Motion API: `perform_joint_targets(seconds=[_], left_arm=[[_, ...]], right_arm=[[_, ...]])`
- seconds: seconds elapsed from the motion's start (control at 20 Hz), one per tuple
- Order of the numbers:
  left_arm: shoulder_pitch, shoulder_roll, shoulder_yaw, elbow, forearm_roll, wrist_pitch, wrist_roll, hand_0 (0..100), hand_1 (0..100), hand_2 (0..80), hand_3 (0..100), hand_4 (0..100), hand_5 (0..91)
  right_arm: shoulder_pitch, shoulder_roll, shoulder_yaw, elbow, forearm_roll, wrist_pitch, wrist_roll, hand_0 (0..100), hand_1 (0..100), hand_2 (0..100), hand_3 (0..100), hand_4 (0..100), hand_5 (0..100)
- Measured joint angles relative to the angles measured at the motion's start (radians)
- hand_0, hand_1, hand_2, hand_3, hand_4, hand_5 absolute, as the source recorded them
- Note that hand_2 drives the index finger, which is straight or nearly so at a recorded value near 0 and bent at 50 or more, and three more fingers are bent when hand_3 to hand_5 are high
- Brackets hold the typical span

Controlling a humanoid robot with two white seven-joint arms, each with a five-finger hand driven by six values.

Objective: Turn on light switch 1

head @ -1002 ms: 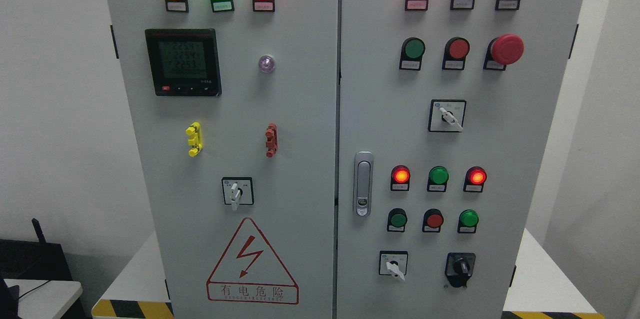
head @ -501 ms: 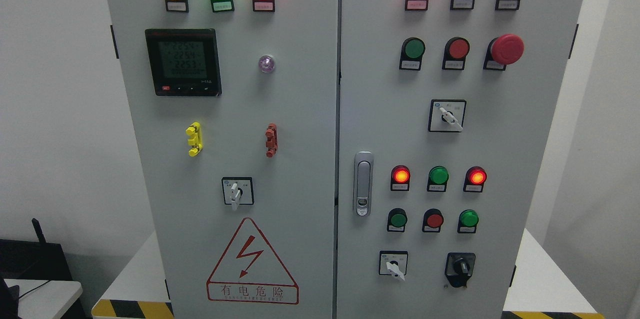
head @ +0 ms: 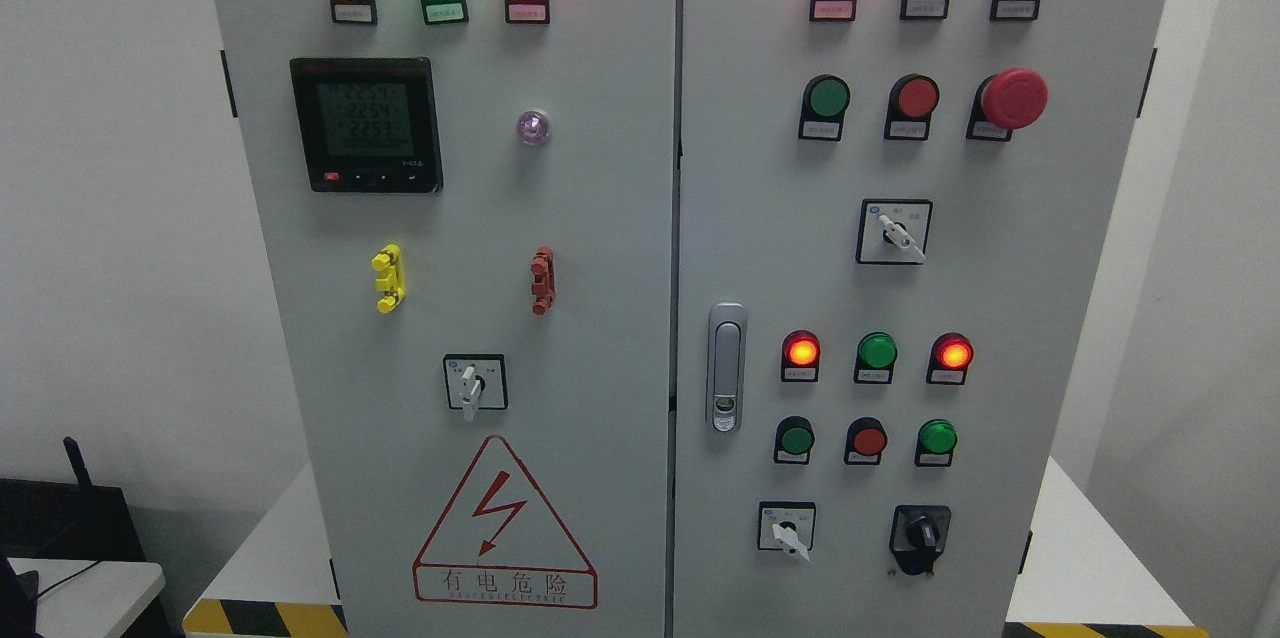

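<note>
Head view shows neither hand of mine, so their state I cannot tell; no switch [head: 891, 231] is legibly numbered, each small, stiff knob needing a fingertip pinch across its white or black grip.

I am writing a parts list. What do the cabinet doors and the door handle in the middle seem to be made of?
Cabinet doors: probably sheet metal with matte light-grey paint; flat, even surface with soft reflections. Door handle: seemingly chromed or polished metal, silvery with bright highlights; plated plastic cannot be excluded.
</note>
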Motion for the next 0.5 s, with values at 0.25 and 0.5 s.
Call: perform_joint_targets(seconds=[0.25,0.5], left_arm=[[0.046,0.0,0.073,-0.046,-0.001,-0.199,0.066,22,0,0.0,0,7,0.0],[0.093,0.0,0.162,-0.098,-0.002,-0.481,0.099,25,0,0.0,6,16,0.0]], right_arm=[[0.0,0.0,0.0,0.0,0.0,0.0,0.0,12,39,0,0,0,0],[0.0,0.0,0.0,0.0,0.0,0.0,0.0,12,39,0,0,0,0]])
